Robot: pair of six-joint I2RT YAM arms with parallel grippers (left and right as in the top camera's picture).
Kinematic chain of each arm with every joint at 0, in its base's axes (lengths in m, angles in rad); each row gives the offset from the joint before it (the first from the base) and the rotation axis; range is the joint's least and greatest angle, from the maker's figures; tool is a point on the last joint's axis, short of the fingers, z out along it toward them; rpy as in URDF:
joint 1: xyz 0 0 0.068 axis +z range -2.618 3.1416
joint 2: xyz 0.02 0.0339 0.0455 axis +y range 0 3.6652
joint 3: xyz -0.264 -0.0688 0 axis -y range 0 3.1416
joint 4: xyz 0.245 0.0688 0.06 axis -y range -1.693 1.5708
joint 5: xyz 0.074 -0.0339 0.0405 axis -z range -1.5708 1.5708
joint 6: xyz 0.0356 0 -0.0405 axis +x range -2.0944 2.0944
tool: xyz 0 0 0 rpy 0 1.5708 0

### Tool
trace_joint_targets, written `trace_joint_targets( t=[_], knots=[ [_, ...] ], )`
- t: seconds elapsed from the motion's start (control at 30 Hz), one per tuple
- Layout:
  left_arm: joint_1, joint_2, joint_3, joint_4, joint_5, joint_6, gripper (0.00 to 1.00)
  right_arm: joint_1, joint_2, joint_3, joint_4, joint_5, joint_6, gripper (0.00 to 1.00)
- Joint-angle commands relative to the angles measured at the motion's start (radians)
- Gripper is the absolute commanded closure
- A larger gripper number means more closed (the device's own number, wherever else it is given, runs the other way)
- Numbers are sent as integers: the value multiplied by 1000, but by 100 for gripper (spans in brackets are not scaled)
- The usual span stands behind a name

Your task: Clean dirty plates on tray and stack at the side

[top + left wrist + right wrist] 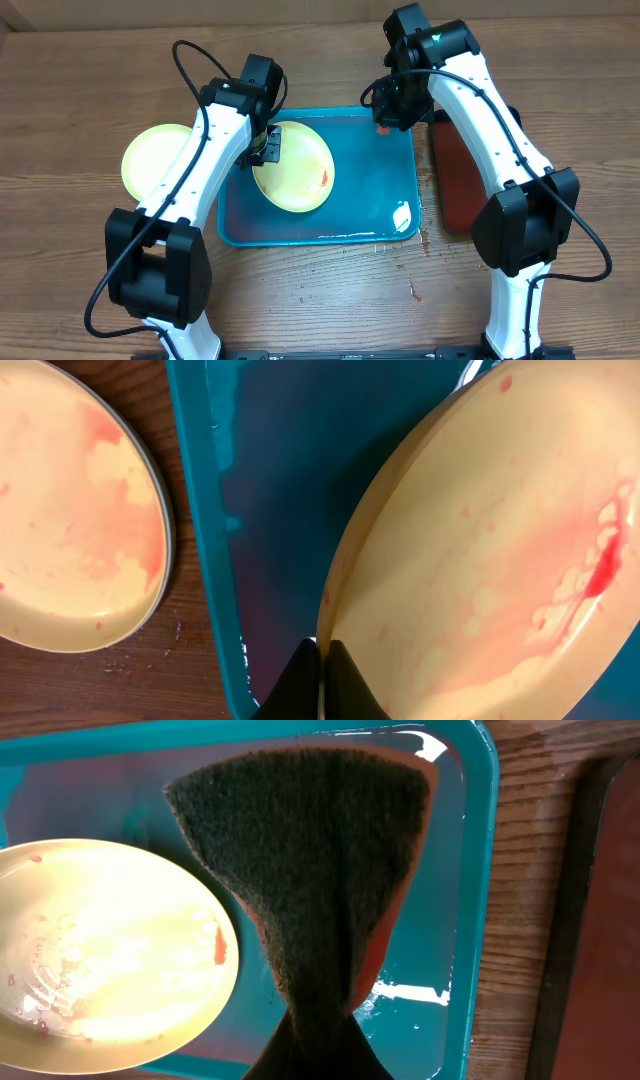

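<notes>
The left jaws are pinching the 9 o'clock rim of a yellow-green plate (300, 165), tipping it up over the turquoise tray (370, 195), probably so that its red-smeared face is presenting to the sponge (300, 860). The right jaws are squeezing that sponge, hovering over the tray's 1 o'clock corner. A second plate (155, 160), streaked pink, is lying on the counter (80, 60) at the tray's 9 o'clock

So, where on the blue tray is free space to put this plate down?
The tray is bare in its right half, between the held plate and the right rim; the sponge hangs over its far corner. The left side is crowded: left gripper, second plate on the table.
</notes>
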Motion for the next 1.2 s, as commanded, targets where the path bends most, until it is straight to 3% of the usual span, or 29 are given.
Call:
trace_joint_targets(
  t=[0.0,0.47,0.8,1.17],
  knots=[
    [-8,-18,4,17,-15,-17,96,1,-10,1,10,-2,-5,96],
    [-20,-21,36,-16,-106,-18,96,1,-10,1,19,-2,-5,96],
    [-159,-82,218,-158,-481,-84,96,0,-10,1,30,-1,-11,96],
    [-420,-109,221,-266,-998,-266,96,0,-10,2,30,-1,-12,96]
  ],
)
